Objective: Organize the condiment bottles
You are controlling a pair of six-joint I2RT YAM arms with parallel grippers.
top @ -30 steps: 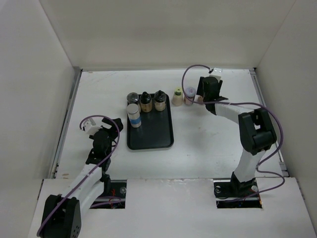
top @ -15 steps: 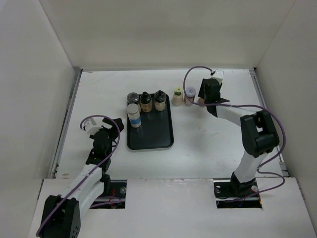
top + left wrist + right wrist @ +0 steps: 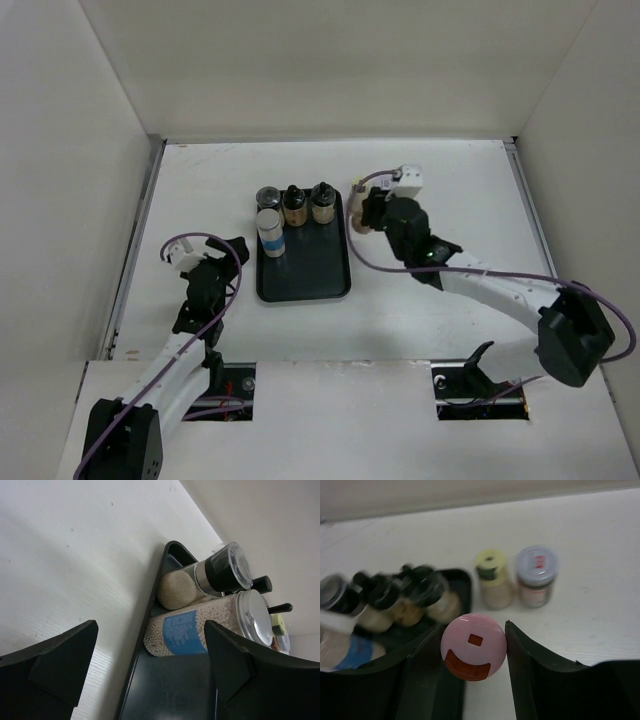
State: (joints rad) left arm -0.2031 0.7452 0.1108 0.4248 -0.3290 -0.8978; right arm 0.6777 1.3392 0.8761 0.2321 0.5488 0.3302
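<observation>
No readable writing anywhere: the taller silver-capped jar (image 3: 200, 625) has a blue label, but its print is too small to make out, and the pink-capped jar (image 3: 473, 646) just shows red marks on its lid. The surface (image 3: 200, 190) is plain white, boxed in by pale walls (image 3: 60, 150). The right tool (image 3: 473, 650) is clamped on the pink-capped jar, just right of the black tray (image 3: 310, 275). The yellow-capped jar (image 3: 491, 577) and purple-capped jar (image 3: 536, 575) stand beside the tray, the dark-capped jars (image 3: 295, 203) inside along its far edge. The left tool (image 3: 150, 675) sits half-spread, holding nothing, left of the tray.
</observation>
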